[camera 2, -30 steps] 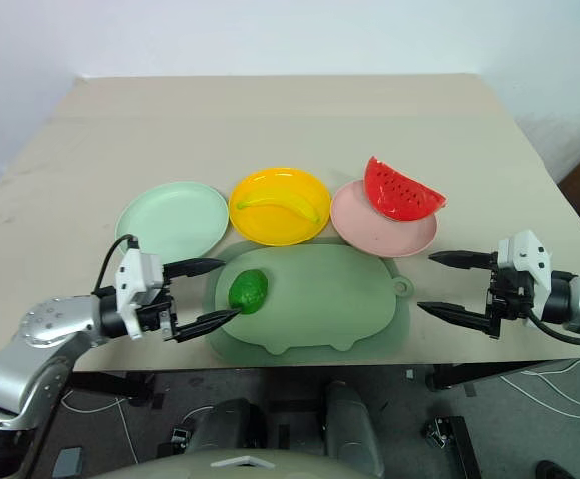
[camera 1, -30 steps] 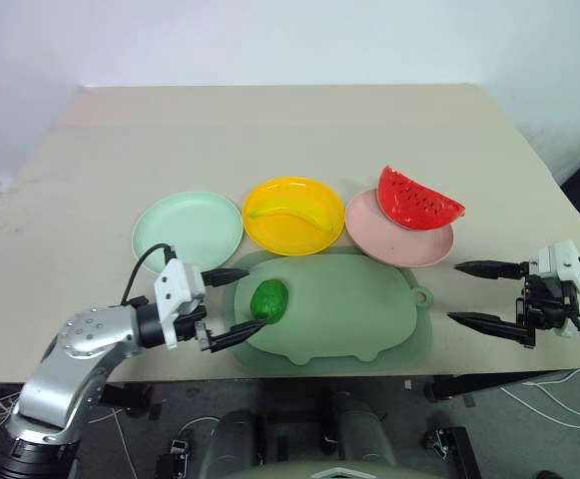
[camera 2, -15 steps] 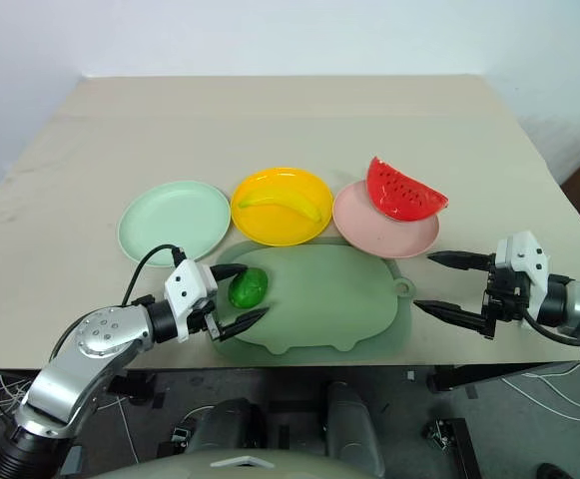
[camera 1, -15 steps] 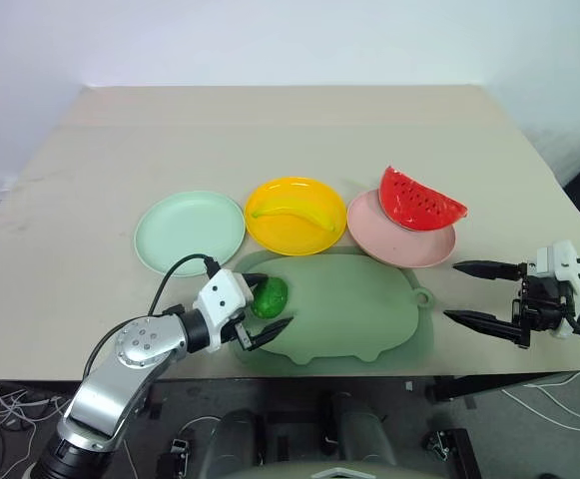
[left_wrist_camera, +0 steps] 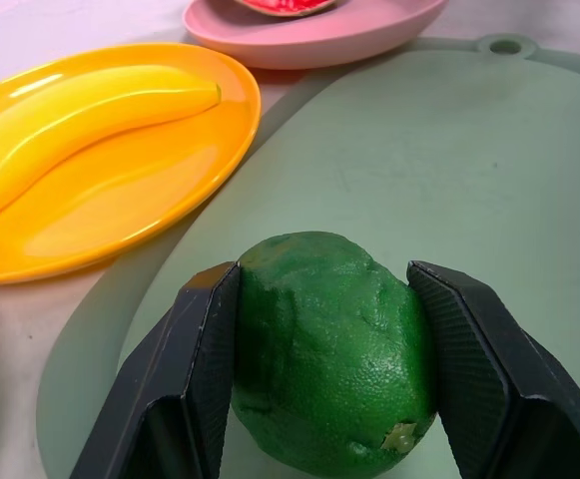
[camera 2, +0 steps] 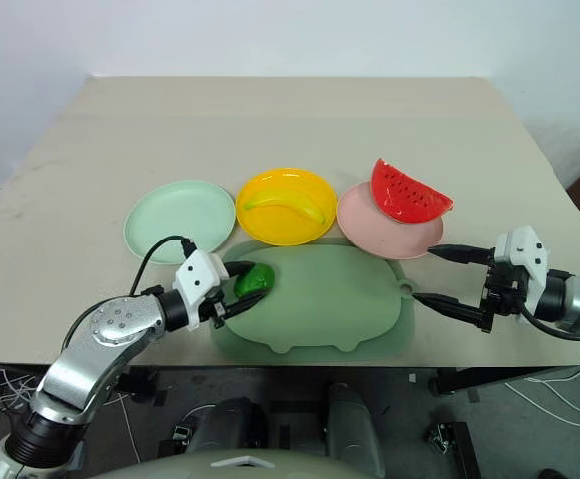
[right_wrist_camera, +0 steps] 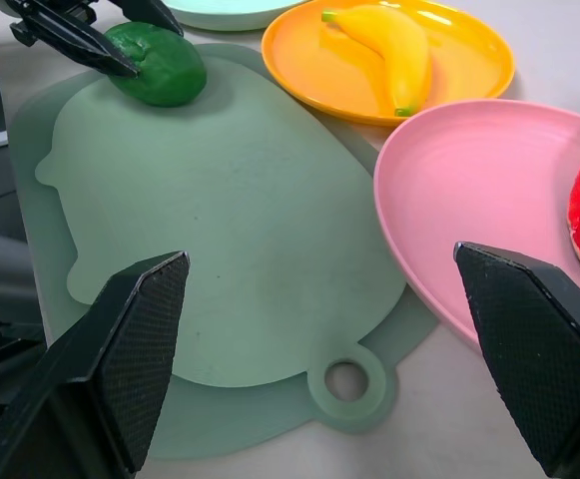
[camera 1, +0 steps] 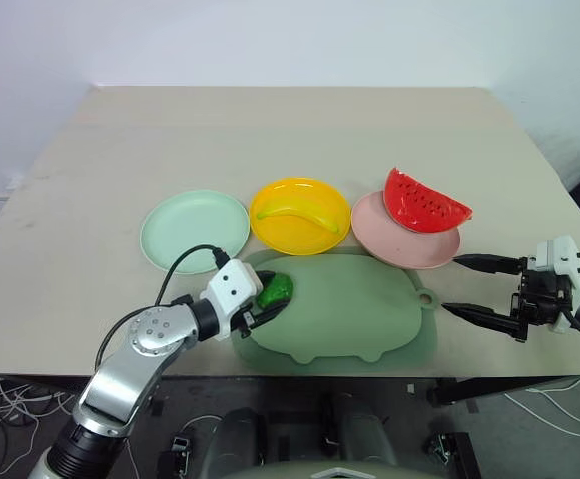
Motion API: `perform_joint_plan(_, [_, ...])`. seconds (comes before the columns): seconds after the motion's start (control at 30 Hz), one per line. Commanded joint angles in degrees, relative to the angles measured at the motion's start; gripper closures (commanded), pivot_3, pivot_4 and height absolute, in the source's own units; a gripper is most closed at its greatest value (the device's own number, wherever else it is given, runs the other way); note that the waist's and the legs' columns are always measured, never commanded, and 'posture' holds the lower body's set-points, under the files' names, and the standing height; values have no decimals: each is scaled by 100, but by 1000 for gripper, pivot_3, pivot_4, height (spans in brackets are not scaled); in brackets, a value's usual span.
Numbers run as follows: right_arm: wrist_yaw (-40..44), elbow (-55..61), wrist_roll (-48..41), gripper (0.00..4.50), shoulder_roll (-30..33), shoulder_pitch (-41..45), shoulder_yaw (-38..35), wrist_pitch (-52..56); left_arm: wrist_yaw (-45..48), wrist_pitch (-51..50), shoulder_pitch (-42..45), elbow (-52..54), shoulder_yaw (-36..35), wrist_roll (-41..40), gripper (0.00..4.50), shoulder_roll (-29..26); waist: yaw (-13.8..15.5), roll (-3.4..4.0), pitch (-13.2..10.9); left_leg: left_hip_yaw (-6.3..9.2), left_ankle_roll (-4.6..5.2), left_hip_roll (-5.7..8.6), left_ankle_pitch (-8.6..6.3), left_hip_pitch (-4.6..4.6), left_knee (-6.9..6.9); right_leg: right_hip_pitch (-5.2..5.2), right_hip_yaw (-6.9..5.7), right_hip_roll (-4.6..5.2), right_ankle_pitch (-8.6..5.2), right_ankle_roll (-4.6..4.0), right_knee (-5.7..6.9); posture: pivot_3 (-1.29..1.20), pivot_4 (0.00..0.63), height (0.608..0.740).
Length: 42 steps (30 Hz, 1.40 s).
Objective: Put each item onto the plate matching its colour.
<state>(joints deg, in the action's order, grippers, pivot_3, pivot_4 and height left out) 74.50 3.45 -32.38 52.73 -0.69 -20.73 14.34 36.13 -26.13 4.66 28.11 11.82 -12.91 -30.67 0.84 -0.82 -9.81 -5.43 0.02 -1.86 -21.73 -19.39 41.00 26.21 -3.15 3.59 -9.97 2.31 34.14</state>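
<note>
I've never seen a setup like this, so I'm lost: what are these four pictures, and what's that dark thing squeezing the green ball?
It is a two-armed robot at a table. Two pictures look down from its head; two come from cameras on its wrists. The left gripper has shut its black fingers on a green fruit lying on a pig-shaped mat. The right gripper waits open. Behind sit a bare mint plate, a banana on a yellow plate, and a watermelon slice on a pink plate.
</note>
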Motion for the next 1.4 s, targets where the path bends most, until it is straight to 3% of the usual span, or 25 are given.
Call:
perform_joint_plan(0.03, [-19,169,-101,0,-32,102,-34,-5,26,34,318,-141,-632,-503,2152,201,-4,-3,-2,0,0,0,0,0,1,2,0,0,0,0,0,0,150,736])
perform_joint_plan(0.17, [-73,235,-143,0,-47,295,39,52,-237,-78,1024,-533,-1500,-939,2152,336,-7,-3,-2,5,0,-1,0,-3,2,7,-3,-2,4,6,1,0,150,736])
perform_joint_plan(0.37, [-87,270,-178,0,-74,419,129,80,-497,233,1516,-1439,-2021,-612,2152,144,-15,-1,-1,3,0,2,0,-1,0,6,-4,-5,11,21,0,0,150,736])
perform_joint_plan(0.6, [-101,253,-160,0,-141,532,231,88,-515,788,1541,-2579,-2037,-235,2152,44,-4,-2,-2,1,0,1,0,-2,2,5,-7,-2,10,19,-1,0,150,736])
perform_joint_plan(0.87, [-113,266,-145,0,-198,627,284,113,-422,936,1553,-3030,-2003,-181,2152,61,-10,-3,-2,1,0,0,1,-2,2,6,-8,-1,11,20,0,0,150,736])
perform_joint_plan(1.07, [-105,219,-121,0,-245,700,339,95,-372,617,1539,-2867,-2137,-371,167,22,-8,-3,-2,1,0,0,1,-2,2,5,-8,1,12,21,1,0,150,736])
perform_joint_plan(1.1, [-98,200,-116,0,-252,711,349,87,-338,605,1539,-2804,-2172,-411,18,-12,-9,-3,-2,1,0,0,1,-2,2,6,-8,1,12,21,1,0,150,736])
perform_joint_plan(1.27, [-80,175,-125,0,-255,749,366,94,-134,520,1472,-2278,-2708,-1077,18,-67,-11,-3,-2,1,0,-2,1,-3,2,8,-8,1,12,21,1,0,150,736])
perform_joint_plan(1.4, [-50,61,-117,0,-229,792,323,73,390,453,939,-1625,-3350,-1826,18,-326,-40,-2,-2,0,-1,-4,1,-1,0,9,-7,1,12,21,4,0,150,736])
